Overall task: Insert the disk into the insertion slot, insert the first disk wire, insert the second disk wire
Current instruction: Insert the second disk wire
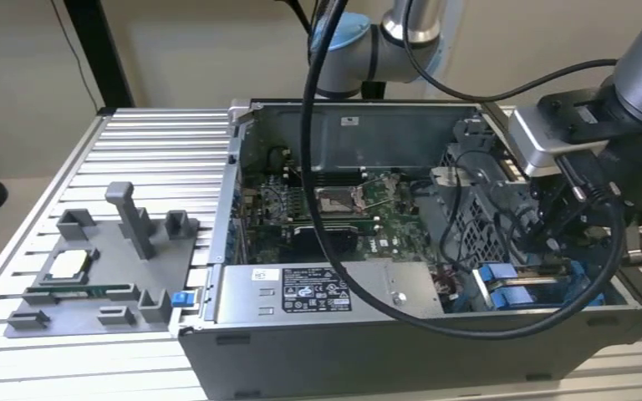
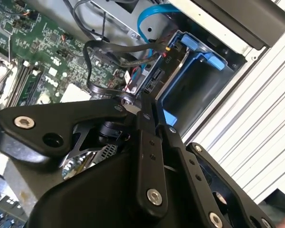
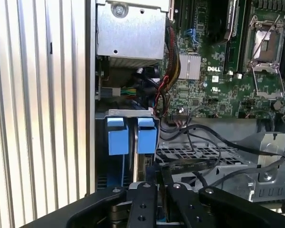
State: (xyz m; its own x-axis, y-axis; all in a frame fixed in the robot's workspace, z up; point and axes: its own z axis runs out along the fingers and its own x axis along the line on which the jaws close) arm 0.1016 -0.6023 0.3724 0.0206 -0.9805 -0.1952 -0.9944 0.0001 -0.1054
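Note:
The disk sits inside the insertion slot, its connector edge facing out and its blue carrier frame around it. In the first wrist view two blue carrier tabs stand side by side at the slot's mouth. My gripper hangs just before that connector edge, fingers closed together on the black plug end of a disk wire, which loops back over the motherboard. The gripper also appears beside the tabs. In the exterior view the slot lies at the case's right front corner.
The open computer case rests on a ribbed aluminium table. A grey power-supply box fills the case front, with a grey fixture tray at the exterior view's left. A blue cable and loose black wires crowd the bay.

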